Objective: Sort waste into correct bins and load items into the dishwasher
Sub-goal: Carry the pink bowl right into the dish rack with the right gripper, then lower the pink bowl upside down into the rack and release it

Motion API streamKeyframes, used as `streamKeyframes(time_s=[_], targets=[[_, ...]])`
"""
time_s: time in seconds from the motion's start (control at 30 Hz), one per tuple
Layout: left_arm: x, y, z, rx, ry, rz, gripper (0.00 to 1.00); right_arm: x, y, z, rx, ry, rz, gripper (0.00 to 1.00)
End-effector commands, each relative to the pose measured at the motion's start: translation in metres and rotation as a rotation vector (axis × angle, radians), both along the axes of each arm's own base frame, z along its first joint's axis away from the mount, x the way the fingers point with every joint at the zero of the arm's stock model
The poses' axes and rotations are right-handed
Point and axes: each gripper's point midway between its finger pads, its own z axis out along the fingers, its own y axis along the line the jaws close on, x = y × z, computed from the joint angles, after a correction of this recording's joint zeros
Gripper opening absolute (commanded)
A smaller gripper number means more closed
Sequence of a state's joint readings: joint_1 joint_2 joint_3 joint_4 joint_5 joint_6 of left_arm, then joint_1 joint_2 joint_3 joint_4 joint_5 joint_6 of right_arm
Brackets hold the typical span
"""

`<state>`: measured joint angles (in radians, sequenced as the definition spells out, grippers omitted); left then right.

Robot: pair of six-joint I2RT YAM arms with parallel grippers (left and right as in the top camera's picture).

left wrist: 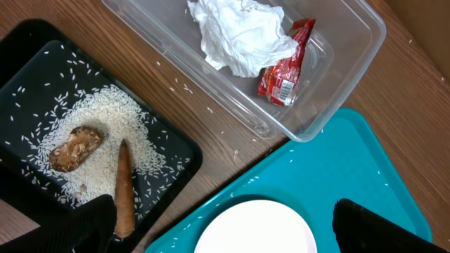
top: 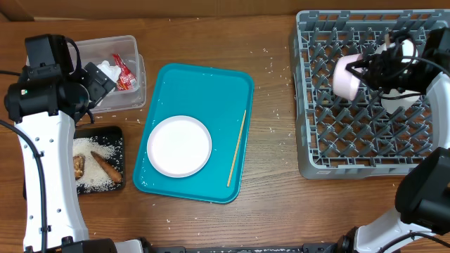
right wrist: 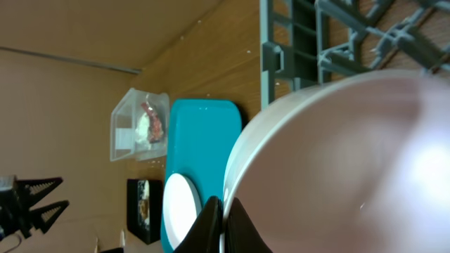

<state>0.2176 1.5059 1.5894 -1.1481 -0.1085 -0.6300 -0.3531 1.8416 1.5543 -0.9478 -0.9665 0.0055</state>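
Note:
My right gripper (right wrist: 223, 211) is shut on the rim of a pink bowl (right wrist: 337, 161), holding it on its side above the grey dishwasher rack (top: 304, 84). In the overhead view that bowl (top: 346, 76) hangs off the right gripper (top: 365, 70). My left gripper (left wrist: 228, 228) is open, hovering near the clear tub. The clear tub (left wrist: 176, 63) holds a crumpled napkin (left wrist: 239, 31) and a red wrapper (left wrist: 285, 67). The black tray (left wrist: 28, 77) holds rice, a lumpy scrap (left wrist: 76, 147) and a long scrap (left wrist: 124, 186).
A thin wooden stick (top: 237, 147) lies along the teal tray's right side, beside the plate (top: 179, 145). Another white dish (top: 401, 102) shows partly under the right arm in the rack. Loose rice grains dot the wooden table between tray and rack.

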Motion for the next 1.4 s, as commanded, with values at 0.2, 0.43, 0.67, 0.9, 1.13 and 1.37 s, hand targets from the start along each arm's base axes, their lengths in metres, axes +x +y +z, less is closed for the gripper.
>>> streamKeyframes(time_s=[0.2,0.43,0.67,0.9,1.13,1.37], targets=[[0.001,-0.001,0.001,-0.006,-0.006,0.009,1.00,0.000,-0.017,-0.004,0.054,-0.056,-0.020,0.04],[0.001,-0.001,0.001,-0.006,-0.006,0.009,1.00,-0.005,-0.049,-0.006,0.056,-0.039,-0.098,0.04],[0.001,-0.001,0.001,-0.006,-0.006,0.009,1.00,-0.007,-0.046,0.009,0.141,-0.080,-0.075,0.04],[0.001,-0.001,0.001,-0.006,-0.006,0.009,1.00,-0.007,-0.033,0.040,0.270,-0.206,0.012,0.04],[0.001,-0.001,0.001,-0.006,-0.006,0.009,1.00,0.000,-0.033,0.007,0.174,-0.110,-0.027,0.04],[0.001,-0.001,0.001,-0.006,-0.006,0.009,1.00,0.001,-0.037,-0.033,0.192,0.016,-0.053,0.04]])
